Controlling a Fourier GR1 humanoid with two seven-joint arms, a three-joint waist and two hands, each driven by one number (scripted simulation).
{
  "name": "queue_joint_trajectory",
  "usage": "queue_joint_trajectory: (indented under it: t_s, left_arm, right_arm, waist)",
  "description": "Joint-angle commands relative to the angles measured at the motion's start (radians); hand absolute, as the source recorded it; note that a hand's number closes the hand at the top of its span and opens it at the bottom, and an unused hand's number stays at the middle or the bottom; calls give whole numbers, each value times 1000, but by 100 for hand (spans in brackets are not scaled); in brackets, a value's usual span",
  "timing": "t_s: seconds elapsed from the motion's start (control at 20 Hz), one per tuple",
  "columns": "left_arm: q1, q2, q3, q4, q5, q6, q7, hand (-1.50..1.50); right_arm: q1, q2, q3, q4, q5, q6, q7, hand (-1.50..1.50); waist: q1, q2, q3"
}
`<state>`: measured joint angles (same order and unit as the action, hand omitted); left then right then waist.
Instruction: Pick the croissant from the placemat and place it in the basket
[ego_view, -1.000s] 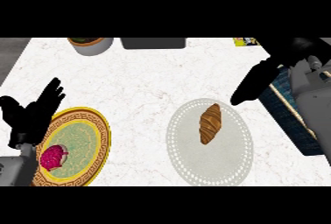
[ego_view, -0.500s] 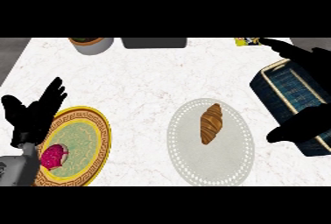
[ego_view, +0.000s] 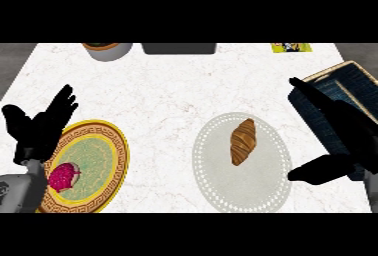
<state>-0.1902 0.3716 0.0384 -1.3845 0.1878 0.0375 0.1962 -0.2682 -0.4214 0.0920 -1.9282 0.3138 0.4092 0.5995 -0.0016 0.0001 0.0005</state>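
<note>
Here you had the right hand (ego_view: 345, 137) spread wide at the right side of the head view, fingers stretched straight toward the counter's far edge and the thumb jutting out toward the placemat (ego_view: 242, 165). It held nothing. Its fingers lay over the basket (ego_view: 347, 75) as seen from above; whether they touched the basket you could not have told from this view. The thumb's tip stood just beside the placemat's right rim, apart from the croissant (ego_view: 244, 141).

The left hand (ego_view: 38, 129) rested at the left edge, fingers up and relaxed, released, grasping nothing. It overlapped the upper left rim of the plate (ego_view: 100, 150) in the view.

The croissant lay on the placemat, in its upper half, set lengthwise and slightly tilted, untouched by either hand. The placemat was round, pale and lacy at the rim, and lay right of the counter's middle. The basket stood at the right edge, dark inside with a tan woven rim, well apart from the croissant and partly cut off by the frame.

The plate at the lower left was yellow-rimmed with a patterned border and a greenish centre; a magenta object (ego_view: 63, 176) sat on its lower left part.

The counter (ego_view: 177, 95) was white marble with faint veins. Along its far edge you had a grey bowl (ego_view: 108, 50) with brown inside, a dark rectangular item (ego_view: 179, 48), and a yellow-green packet (ego_view: 291, 47), each partly cut off.
</note>
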Motion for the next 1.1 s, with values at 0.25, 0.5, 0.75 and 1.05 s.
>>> queue_joint_trajectory:
  t_s: [0.25,0.5,0.75,1.05]
  left_arm:
    - [-4,8,39,-10,-2,-45,26,0]
    - [-30,-7,68,36,-18,-77,-20,0]
    - [-35,-36,48,26,-67,-37,4,0]
    - [21,-42,67,-45,-63,-55,36,0]
  right_arm:
    - [30,159,68,297,229,-254,-309,-150]
    - [-56,260,82,391,271,-288,-270,-150]
    - [-69,259,74,613,319,-316,-384,-150]
    - [-99,282,81,727,379,-323,-410,-150]
  waist:
    - [9,1,0]
    - [5,0,-1]
    - [6,1,0]
    - [9,0,0]
